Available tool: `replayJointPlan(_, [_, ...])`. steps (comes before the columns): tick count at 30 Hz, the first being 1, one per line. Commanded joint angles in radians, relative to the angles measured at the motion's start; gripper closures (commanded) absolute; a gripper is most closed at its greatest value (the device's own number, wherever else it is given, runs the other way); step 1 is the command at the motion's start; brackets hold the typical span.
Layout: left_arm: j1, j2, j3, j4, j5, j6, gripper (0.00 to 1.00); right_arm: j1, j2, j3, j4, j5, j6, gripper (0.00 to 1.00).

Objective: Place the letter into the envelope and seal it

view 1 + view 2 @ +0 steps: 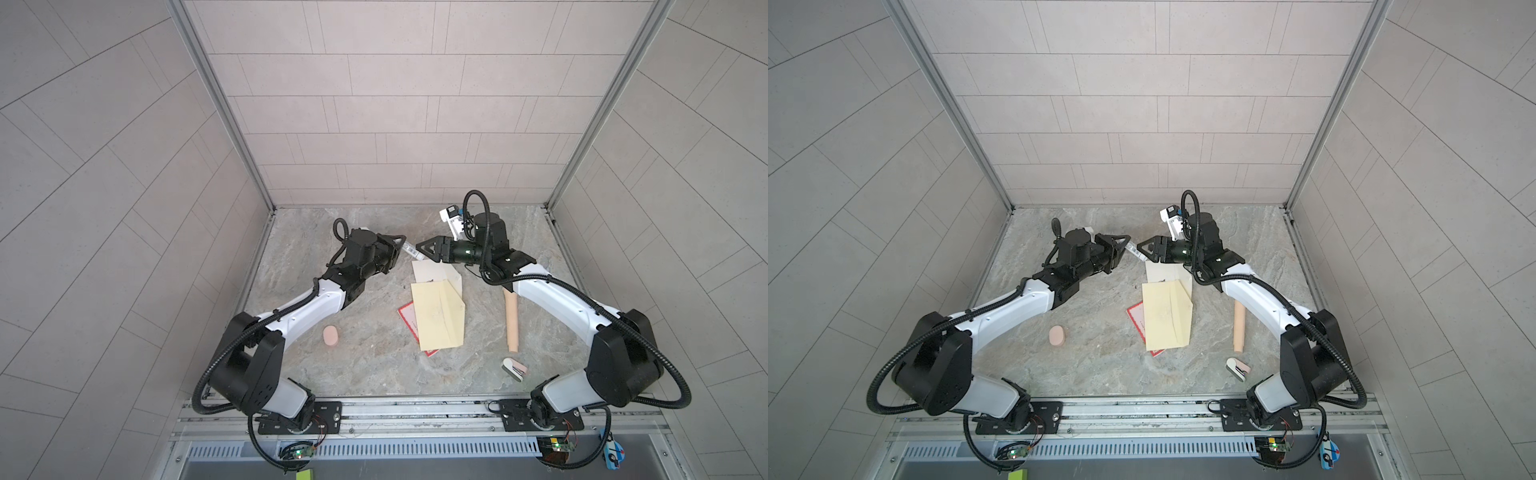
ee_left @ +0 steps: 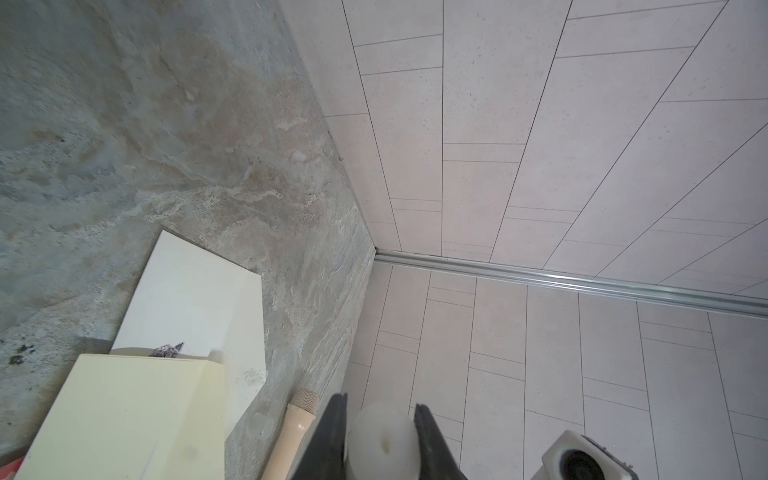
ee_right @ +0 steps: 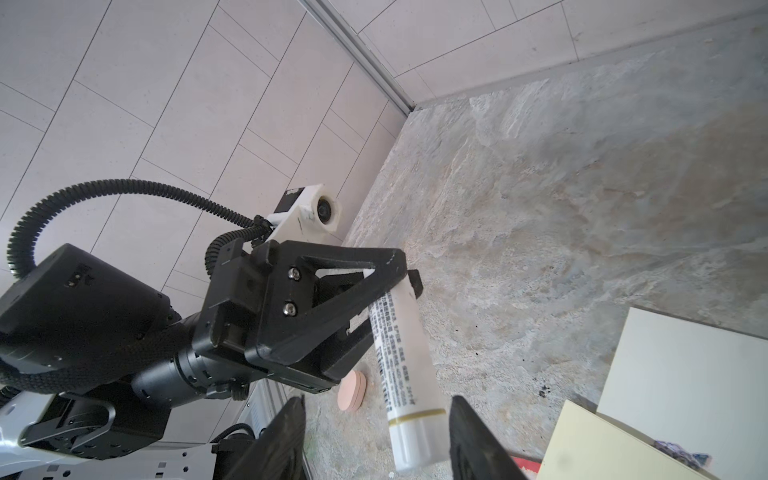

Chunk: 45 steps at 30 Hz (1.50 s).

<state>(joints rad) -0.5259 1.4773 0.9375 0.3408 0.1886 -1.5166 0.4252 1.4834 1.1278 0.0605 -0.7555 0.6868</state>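
I can't spot the letter, so I judge it is already inside the envelope (image 1: 434, 272), which lies flat, partly under a yellow sheet (image 1: 438, 320); sealing is left. My left gripper (image 3: 405, 276) clamps a glue stick (image 3: 399, 357) above the envelope's far corner, and my right gripper (image 3: 376, 405) stands open around its cap end.
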Motion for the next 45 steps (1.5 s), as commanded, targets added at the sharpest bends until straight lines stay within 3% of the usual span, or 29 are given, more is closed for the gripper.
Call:
replayJointPlan(1, [0.002,-0.023,-0.009,0.08,-0.023,-0.063,1.0,0.01,0.012,-0.001,0.025,0.004,0.002,0.43])
replayJointPlan(11, [0.003,-0.027,-0.017,0.119,-0.024,-0.09,1.0,0.011,0.045,0.001,0.062,0.011,0.032,0.55])
replayJointPlan(17, [0.003,-0.038,-0.026,0.13,-0.037,-0.091,1.0,0.018,0.054,-0.003,0.076,0.002,0.043,0.57])
replayJointPlan(26, [0.003,-0.036,-0.029,0.116,-0.007,-0.067,1.0,0.017,0.046,0.007,0.07,0.018,0.035,0.82])
replayJointPlan(28, [0.005,-0.036,-0.022,0.109,0.007,-0.049,0.91,0.017,0.046,0.017,0.053,0.005,0.019,0.88])
replayJointPlan(31, [0.004,-0.033,-0.013,0.105,0.033,-0.026,0.63,0.017,0.042,0.034,0.018,-0.012,-0.006,0.91])
replayJointPlan(34, [0.003,-0.022,0.003,0.093,0.07,-0.004,0.54,0.014,0.049,0.054,-0.016,-0.015,-0.026,0.91])
replayJointPlan(40, [0.0,-0.003,0.032,0.064,0.146,0.031,0.56,0.013,0.081,0.101,-0.03,-0.025,-0.034,0.92])
replayJointPlan(45, [0.0,-0.009,0.027,0.072,0.141,0.035,0.78,0.014,0.114,0.137,-0.045,-0.051,-0.04,0.93])
